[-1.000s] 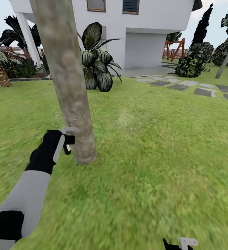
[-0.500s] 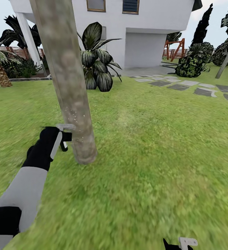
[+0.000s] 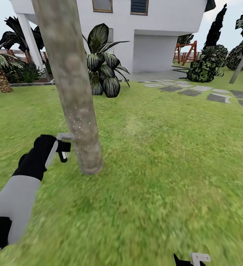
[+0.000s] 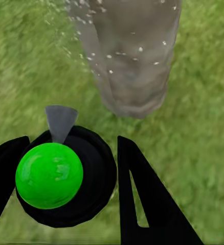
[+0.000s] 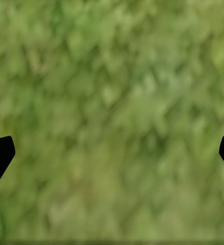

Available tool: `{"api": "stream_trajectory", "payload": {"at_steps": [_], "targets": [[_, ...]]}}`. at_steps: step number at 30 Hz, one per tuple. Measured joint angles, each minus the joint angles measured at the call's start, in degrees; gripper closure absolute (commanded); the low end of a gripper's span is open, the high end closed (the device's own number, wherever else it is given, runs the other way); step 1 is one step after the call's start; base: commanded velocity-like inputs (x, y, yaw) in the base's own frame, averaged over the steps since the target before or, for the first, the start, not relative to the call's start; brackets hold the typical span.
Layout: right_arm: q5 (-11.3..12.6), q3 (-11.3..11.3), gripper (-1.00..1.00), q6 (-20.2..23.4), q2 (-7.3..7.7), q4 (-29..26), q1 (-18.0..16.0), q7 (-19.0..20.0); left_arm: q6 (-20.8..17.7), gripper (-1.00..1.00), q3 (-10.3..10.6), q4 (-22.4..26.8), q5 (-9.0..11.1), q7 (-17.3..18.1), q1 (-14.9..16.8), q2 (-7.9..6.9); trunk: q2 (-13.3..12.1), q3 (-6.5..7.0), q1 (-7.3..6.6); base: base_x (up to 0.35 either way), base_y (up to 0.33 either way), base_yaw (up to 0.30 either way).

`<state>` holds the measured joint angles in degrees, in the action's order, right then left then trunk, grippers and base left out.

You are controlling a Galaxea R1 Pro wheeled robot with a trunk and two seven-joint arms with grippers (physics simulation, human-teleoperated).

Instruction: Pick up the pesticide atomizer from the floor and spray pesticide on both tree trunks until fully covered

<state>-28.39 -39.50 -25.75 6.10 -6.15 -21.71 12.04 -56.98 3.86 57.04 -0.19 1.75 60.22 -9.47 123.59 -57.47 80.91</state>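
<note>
Atomizer (image 3: 63, 147): clamped in left tool (image 3: 62, 147), lower left, shifted leftward since before; droplets speckle trunk (image 3: 75, 99). Coverage judged partial. Right tool (image 3: 195, 259): spread apart.

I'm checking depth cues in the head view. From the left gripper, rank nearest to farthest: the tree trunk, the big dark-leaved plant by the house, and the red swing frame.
From the left gripper:
1. Tree trunk, just right of it and speckled with spray droplets.
2. Dark-leaved plant, beyond the trunk against the white house wall.
3. Red swing frame, far right past the house.
</note>
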Motion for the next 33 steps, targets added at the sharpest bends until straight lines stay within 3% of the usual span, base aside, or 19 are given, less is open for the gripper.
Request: {"api": "stream_trajectory", "payload": {"at_steps": [1, 3, 7, 9, 12, 13, 18, 20, 23, 27, 30, 33], "targets": [[0.0, 0.0, -1.00, 0.0, -0.01, 0.0, 0.0, 0.0, 0.0, 1.00, 0.0, -0.1, 0.3, 0.6, 0.1, -1.08, 0.0, 0.00, 0.00, 0.000, 0.000, 0.000], [0.0, 0.0, -1.00, 0.0, 0.01, 0.0, 0.0, 0.0, -0.2, 1.00, 0.0, -0.1, 0.7, 0.8, 0.9, -1.54, 0.0, 0.00, 0.00, 0.000, 0.000, 0.000], [0.0, 0.0, -1.00, 0.0, 0.03, 0.0, 0.0, 0.0, -0.4, 1.00, 0.1, -0.1, 0.7, 0.8, 3.9, -1.57, 0.0, 0.00, 0.00, 0.000, 0.000, 0.000], [0.0, 0.0, -1.00, 0.0, 0.02, 0.0, 0.0, 0.0, -0.2, 1.00, 0.1, -0.6, 0.6, 0.8, 3.8, -1.67, 0.0, 0.00, 0.00, 0.000, 0.000, 0.000], [0.0, 0.0, -1.00, 0.0, 0.02, -0.1, 0.0, 0.0, 1.3, 1.00, 0.0, -5.2, 0.1, 0.7, 3.2, -1.73, 0.0, -0.01, 0.01, 0.000, 0.000, 0.000], [0.0, 0.0, -1.00, 0.0, 0.03, -0.1, 0.0, 0.0, 2.7, 1.00, 0.1, -6.7, 0.1, 0.7, 3.1, -1.71, 0.0, 0.00, 0.00, 0.000, 0.000, 0.000], [0.0, 0.1, -1.00, 0.0, 0.09, -0.1, 0.0, 0.1, 18.0, 1.00, 0.1, -19.5, 0.0, 0.1, 0.6, -1.64, 0.0, -0.01, 0.01, 0.000, 0.000, 0.000], [0.0, 0.2, -1.00, 0.0, 0.06, -0.1, 0.0, 0.1, 21.7, 1.00, 0.1, -21.1, 0.7, -0.4, -4.2, -1.03, 0.0, -0.01, 0.01, 0.000, 0.000, 0.000], [0.0, 0.2, -1.00, 0.0, 0.05, -0.1, 0.0, 0.1, 27.8, 1.00, 0.0, -21.9, 0.4, -1.1, -7.2, -0.64, 0.0, -0.01, 0.00, 0.000, 0.000, 0.000], [0.0, 0.2, -1.00, 0.0, 0.05, -0.1, 0.0, 0.0, 41.3, 1.00, -0.4, -29.0, 1.2, -6.8, -12.7, 1.02, 0.0, -0.01, 0.00, 0.000, 0.000, 0.000], [0.0, 0.2, -1.00, -0.1, 0.05, 0.0, 0.0, 0.0, 43.6, 1.00, -0.4, -32.9, 3.8, -10.1, -14.4, 3.26, 0.0, 0.00, 0.00, 0.000, 0.000, 0.000], [0.0, 0.2, -1.00, -0.1, 0.10, 0.0, 0.0, 0.0, 43.9, 1.00, -0.4, -33.2, 4.4, -9.9, -14.7, 3.56, 0.0, 0.00, 0.00, 0.000, 0.000, 0.000]]}}
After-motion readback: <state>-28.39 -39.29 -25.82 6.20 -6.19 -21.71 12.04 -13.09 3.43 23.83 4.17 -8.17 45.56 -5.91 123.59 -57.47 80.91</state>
